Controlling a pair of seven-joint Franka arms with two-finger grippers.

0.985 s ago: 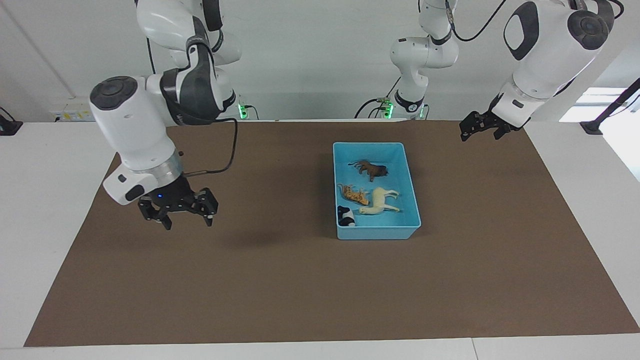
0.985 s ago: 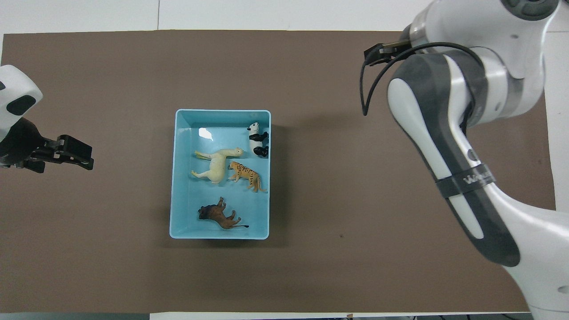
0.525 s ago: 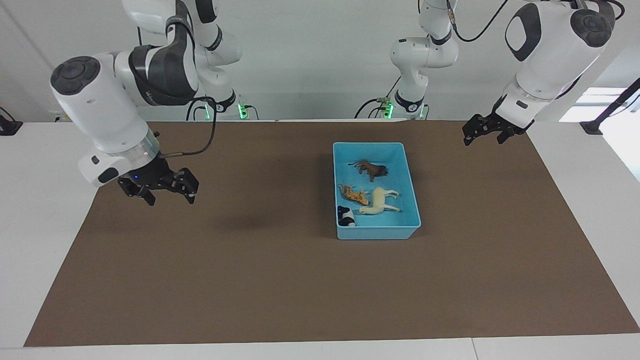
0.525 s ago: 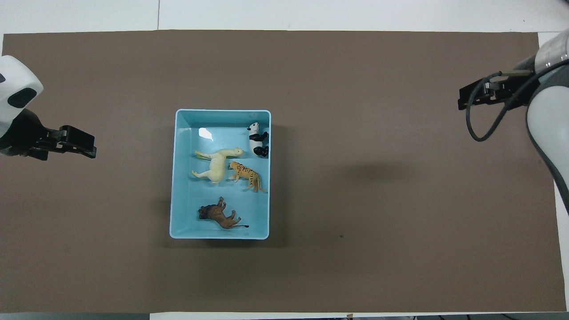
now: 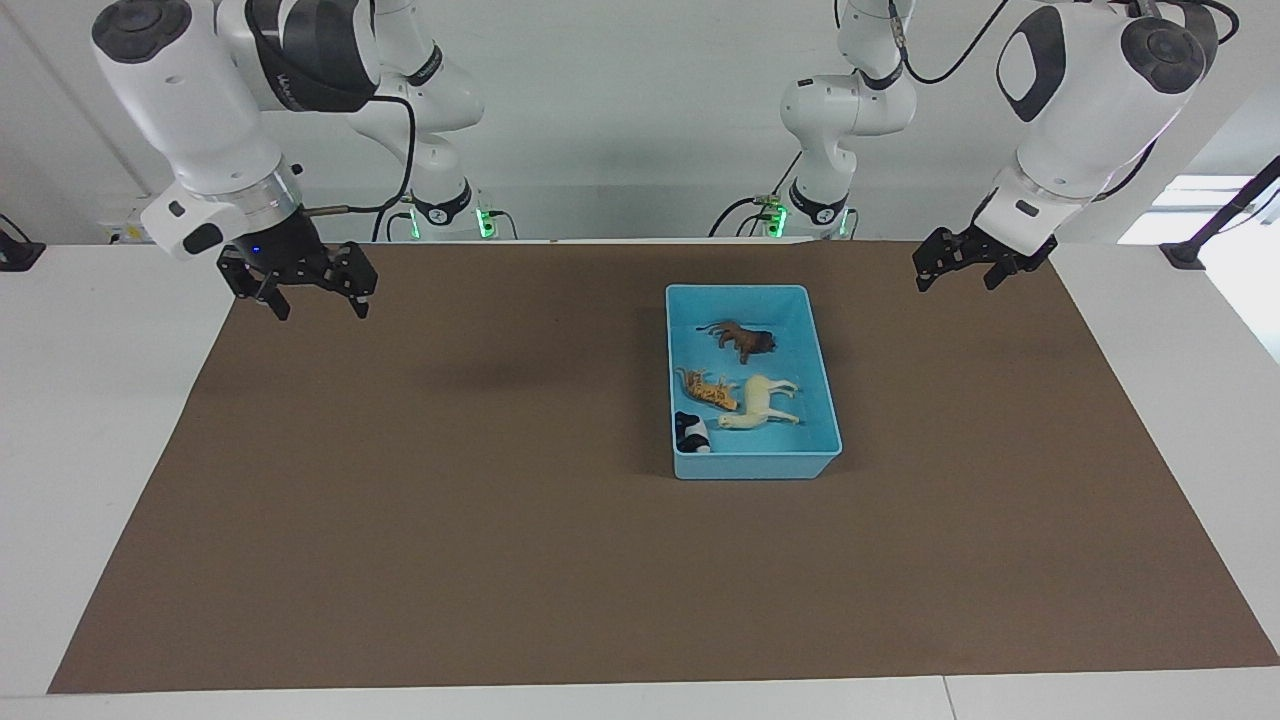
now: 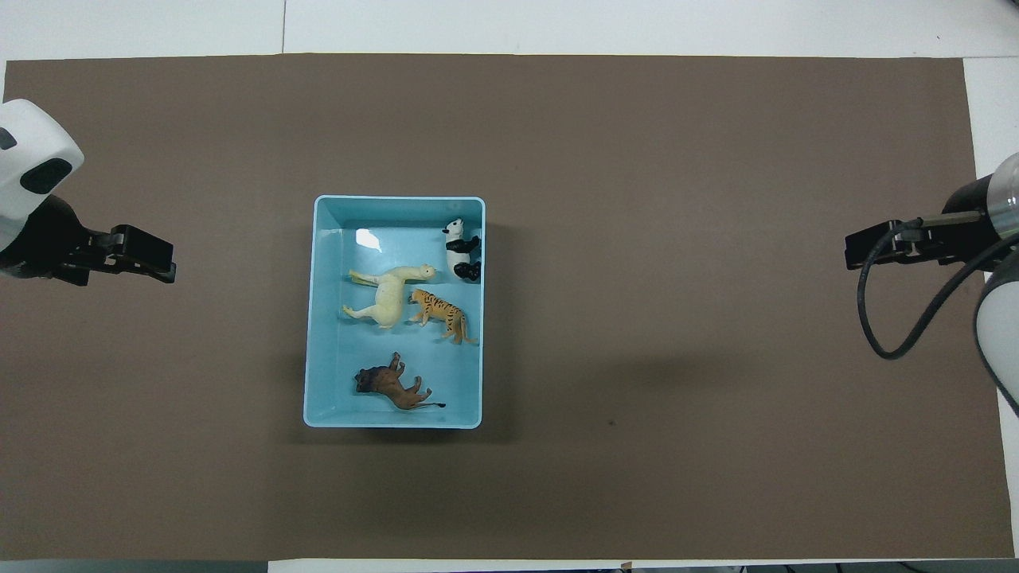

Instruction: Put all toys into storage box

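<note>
The storage box [image 5: 753, 455] is seen right of centre in the facing view, holding all four toys [image 5: 742, 382]. The right gripper [image 5: 312, 298] has been drawn to the upper left, empty, fingers spread. The left gripper [image 5: 958, 268] hangs upper right, spread, empty. No writing can be read.

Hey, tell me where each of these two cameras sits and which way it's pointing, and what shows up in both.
Facing view: high across the table, looking back at the robots; both arms show in part, right gripper and left gripper raised, jaws open.
Overhead view: high above the robots' end, looking steeply down; only the left gripper and right gripper show at the edges.
Shared: the storage box holding lion, tiger, horse and panda, on the brown mat.
</note>
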